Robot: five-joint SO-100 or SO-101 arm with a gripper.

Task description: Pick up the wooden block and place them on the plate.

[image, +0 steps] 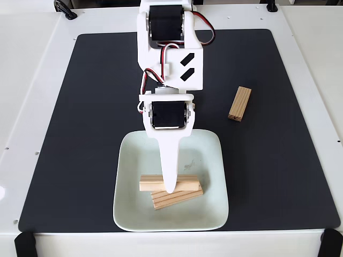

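on the plate (211,155) lies one wooden block (185,184), fingers (170,184) holding another over it.

My workspace: a white table (32,69) fills the frame, covered centrally by a black mat (86,134). Black clamps (24,243) grip the lower corners; a black cable (64,9) lies at upper left. Lighting is even and bright.

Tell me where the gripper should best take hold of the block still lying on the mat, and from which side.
Probably from above, across the middle of the loose block. It lies flat on the black mat, clear of the plate, long axis running near vertically in the fixed view with a slight tilt. The fingers would close on its two long sides, the narrow span.
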